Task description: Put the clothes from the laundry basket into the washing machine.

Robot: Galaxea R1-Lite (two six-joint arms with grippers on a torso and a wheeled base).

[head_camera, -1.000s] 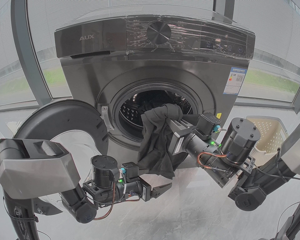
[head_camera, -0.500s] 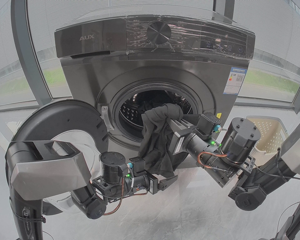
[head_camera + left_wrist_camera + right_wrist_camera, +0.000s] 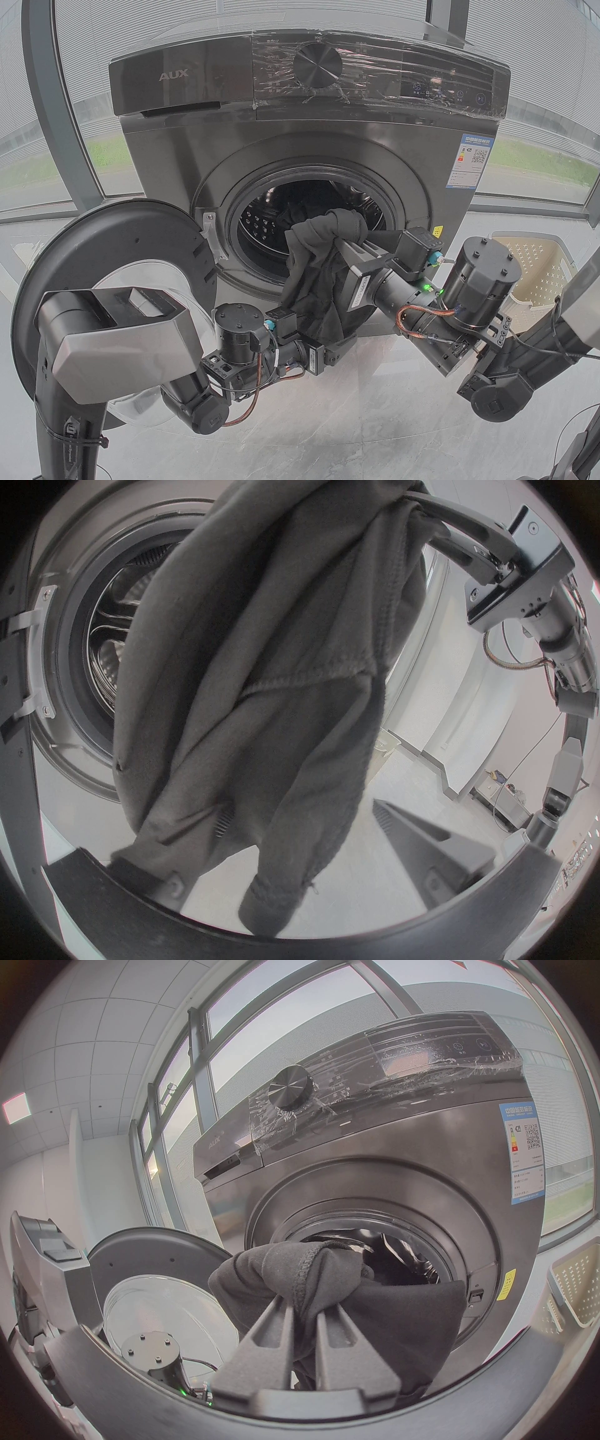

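pale marble floor (image 3: 375, 425); the right gripper (image 3: 342, 242) pinches a dark grey garment (image 3: 312, 281) at the open washing machine (image 3: 187, 156), left gripper (image 3: 340, 349) spread wide under its hem.

Matt cloth, glossy metal
Dark garment (image 3: 312, 281): soft matt knit (stitched hem); washing machine (image 3: 300, 137): smooth satin-grey metal front.

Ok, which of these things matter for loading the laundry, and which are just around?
Part of the job: dark garment, pinched by the right gripper at the washing machine mouth; left gripper, open under its hanging hem; door, swung open; laundry basket.
Just there: window frame, floor, sticker on the machine front.
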